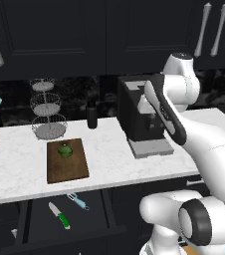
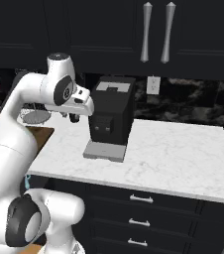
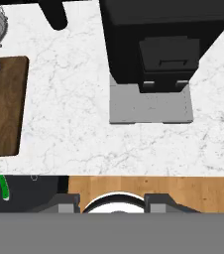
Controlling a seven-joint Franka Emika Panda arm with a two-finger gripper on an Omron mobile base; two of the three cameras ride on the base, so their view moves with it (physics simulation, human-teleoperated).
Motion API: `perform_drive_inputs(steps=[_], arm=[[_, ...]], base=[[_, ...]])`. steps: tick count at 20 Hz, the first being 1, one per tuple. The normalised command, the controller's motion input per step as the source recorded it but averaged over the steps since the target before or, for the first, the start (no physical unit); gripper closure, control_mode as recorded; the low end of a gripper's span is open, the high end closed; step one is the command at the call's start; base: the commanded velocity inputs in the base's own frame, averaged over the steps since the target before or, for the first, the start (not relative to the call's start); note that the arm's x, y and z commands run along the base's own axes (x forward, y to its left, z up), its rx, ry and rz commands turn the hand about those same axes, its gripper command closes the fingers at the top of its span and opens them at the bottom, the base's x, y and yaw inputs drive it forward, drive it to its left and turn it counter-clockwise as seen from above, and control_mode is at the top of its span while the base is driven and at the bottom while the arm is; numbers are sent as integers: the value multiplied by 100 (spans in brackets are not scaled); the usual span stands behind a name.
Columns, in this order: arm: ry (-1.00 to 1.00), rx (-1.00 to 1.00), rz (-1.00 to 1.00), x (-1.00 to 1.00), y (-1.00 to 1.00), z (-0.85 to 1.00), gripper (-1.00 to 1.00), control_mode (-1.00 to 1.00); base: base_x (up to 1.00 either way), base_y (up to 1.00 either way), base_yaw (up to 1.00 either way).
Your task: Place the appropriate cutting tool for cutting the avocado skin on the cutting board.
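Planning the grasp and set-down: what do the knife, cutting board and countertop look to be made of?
Knife: pale, metal-looking blade, glossy green handle, probably plastic.
Cutting board: dark brown with visible grain, looks like matte wood.
Countertop: white with grey veining, apparently polished marble or an imitation of it.

Base views: from behind, left and right, angled down at white marble counter (image 1: pixel 109 154) — both catch black boxy coffee machine (image 2: pixel 111 116). Hand view: straight down, closer — same machine.

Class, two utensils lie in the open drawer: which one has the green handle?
The knife, lying left of the peeler; its handle is bright green with a pale blade, while the peeler's handle is light blue.
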Motion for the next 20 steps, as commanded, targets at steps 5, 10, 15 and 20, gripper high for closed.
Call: perform_drive_inputs(steps=[5, 10, 15, 20], arm=[[-11, -6, 2, -57, 37, -6, -100, -100], [-7, -12, 0, -95, 97, -39, -100, -100], [0, -7, 0, -58, 100, -37, -100, -100], [1, -5, 0, -24, 100, -21, -100, -100]], base=[[0, 0, 0], [0, 0, 0], [0, 0, 0], [0, 0, 0]])
